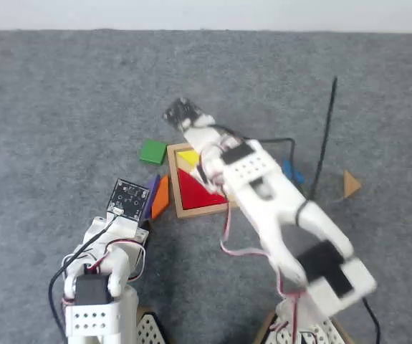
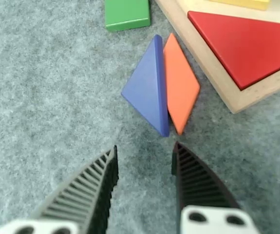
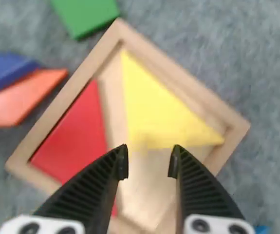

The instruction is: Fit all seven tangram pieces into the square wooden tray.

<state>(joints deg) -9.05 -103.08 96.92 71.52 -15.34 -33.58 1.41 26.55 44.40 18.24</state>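
Note:
The square wooden tray (image 1: 178,209) holds a red triangle (image 3: 76,134) and a yellow triangle (image 3: 154,114), with bare wood beside them. My right gripper (image 3: 148,153) hovers open over the yellow triangle's edge, holding nothing. Outside the tray a blue triangle (image 2: 147,92) and an orange parallelogram (image 2: 180,87) lie edge to edge on the carpet, just beyond my open left gripper (image 2: 144,152). A green square (image 1: 152,152) sits beside the tray's far corner. A light blue piece (image 1: 292,173) and a wood-coloured triangle (image 1: 350,184) lie off to the right.
Grey carpet covers the table. A black cable (image 1: 325,136) runs across it right of the tray. The right arm (image 1: 263,186) spans the tray's right side in the high view, and the left arm (image 1: 102,287) stands at the front left.

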